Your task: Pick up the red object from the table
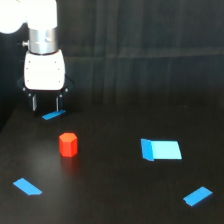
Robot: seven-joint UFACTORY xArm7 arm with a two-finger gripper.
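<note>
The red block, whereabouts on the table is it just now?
The red object stands on the table in the exterior view's left half, just below the tool and a small blue piece, apart from both.

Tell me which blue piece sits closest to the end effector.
The small blue piece just under the end effector, behind the red object. The other three lie farther toward the front.

white arm upright, end effector (45, 103) open
</note>
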